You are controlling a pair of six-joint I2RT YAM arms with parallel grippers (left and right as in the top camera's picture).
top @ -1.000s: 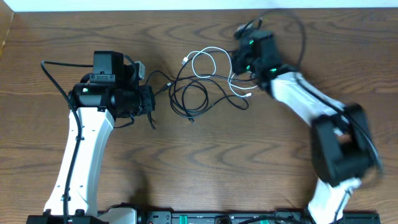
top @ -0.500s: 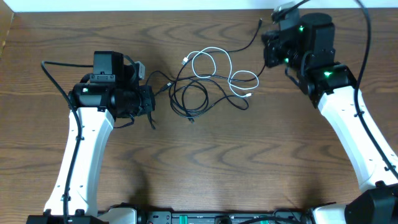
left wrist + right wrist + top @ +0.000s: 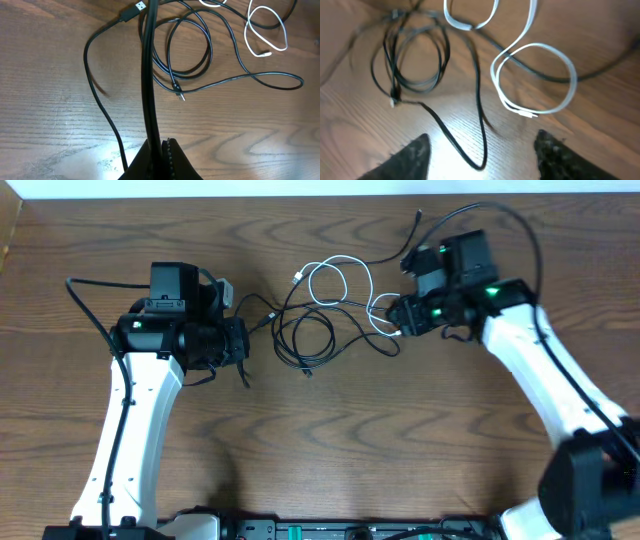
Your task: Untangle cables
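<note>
Thin black cords (image 3: pixel 207 47), loosely coiled and crossed by a thin white cord (image 3: pixel 534 46), at the centre of the brown wood-grain table (image 3: pixel 330 450), between the arms. Left gripper (image 3: pixel 159 150): fingers closed on one black cord, a grip shown only by the left wrist view, unlike the flat USB plug (image 3: pixel 141 6). Right gripper (image 3: pixel 481 142): fingers wide apart, empty, above the white loop; that view is blurred

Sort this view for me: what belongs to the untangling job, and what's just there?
Job in hand:
- white cable
- coiled black cable
- second black cable, pinched in the shut left claw
- right claw, open, beside the white cable

Just there:
- arm wiring, thicker, part of the robot
- wooden table
</note>
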